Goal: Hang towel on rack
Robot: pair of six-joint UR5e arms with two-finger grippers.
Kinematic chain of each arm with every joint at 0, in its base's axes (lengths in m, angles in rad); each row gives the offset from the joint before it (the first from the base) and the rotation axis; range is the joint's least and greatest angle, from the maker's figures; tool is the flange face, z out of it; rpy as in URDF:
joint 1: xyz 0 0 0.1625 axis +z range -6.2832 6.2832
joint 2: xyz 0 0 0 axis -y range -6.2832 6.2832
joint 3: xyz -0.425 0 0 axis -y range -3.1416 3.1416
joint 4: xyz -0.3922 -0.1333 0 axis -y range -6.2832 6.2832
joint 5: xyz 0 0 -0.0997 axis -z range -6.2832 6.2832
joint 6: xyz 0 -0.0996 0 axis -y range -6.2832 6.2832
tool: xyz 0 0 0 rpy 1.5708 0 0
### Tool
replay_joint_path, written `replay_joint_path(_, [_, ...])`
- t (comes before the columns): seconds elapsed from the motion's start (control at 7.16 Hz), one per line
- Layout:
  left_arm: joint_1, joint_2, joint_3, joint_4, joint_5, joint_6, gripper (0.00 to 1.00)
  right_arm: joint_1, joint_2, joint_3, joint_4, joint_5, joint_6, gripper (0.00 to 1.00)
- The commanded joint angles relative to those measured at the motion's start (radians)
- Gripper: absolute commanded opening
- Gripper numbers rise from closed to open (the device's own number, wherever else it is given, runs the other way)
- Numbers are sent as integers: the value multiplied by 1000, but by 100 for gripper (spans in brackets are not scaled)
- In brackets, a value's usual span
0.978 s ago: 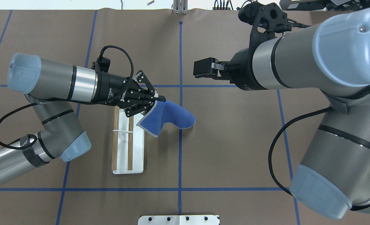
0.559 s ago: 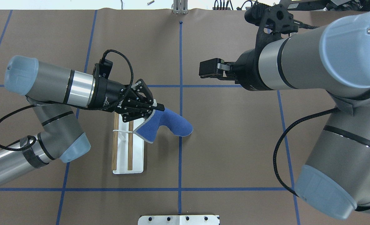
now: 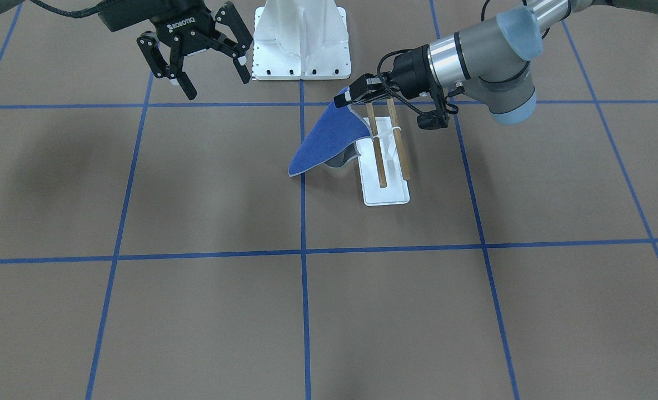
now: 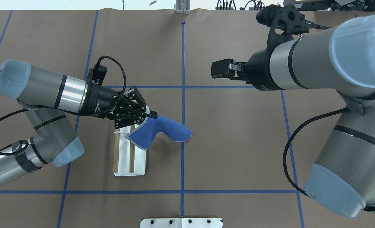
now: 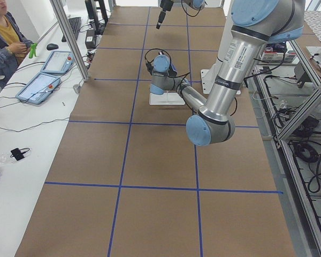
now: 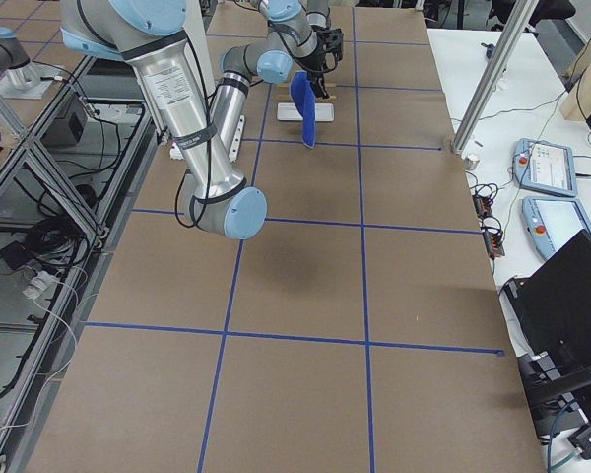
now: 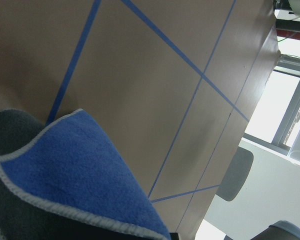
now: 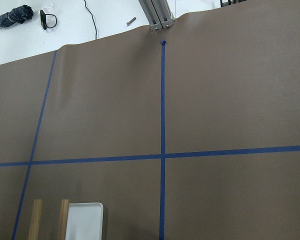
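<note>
The towel [image 4: 167, 131] is a royal-blue strip with a pale edge. It hangs from my left gripper [image 4: 150, 115], which is shut on its upper end over the far end of the rack. The rack [image 4: 140, 161] is a white base with two wooden rails [image 4: 132, 158]. In the front view the towel [image 3: 329, 139] droops from the left gripper [image 3: 343, 100] beside the rack [image 3: 387, 191], on its side toward the table's middle. The towel fills the lower left wrist view [image 7: 80, 170]. My right gripper [image 3: 215, 83] is open and empty, high over the table's other half.
A white mounting plate [image 3: 301, 39] stands at the robot's base, also at the bottom edge of the overhead view [image 4: 181, 222]. Blue tape lines [image 4: 182, 142] cross the brown table. The right wrist view shows the rack's corner [image 8: 85, 220].
My left gripper has moved toward the robot and slightly left with the towel, bringing it closer over the rack. My right arm has drawn back to the right.
</note>
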Motion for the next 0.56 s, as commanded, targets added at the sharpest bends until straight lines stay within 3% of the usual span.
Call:
replay_joint_path(0.0, [-34, 52, -22, -18, -10, -17, 0, 17, -3, 2, 0, 3, 0, 100])
replay_joint_path(0.42, [-153, 102, -11, -52, -135, -3, 0, 48, -61, 15, 5, 11, -8, 100])
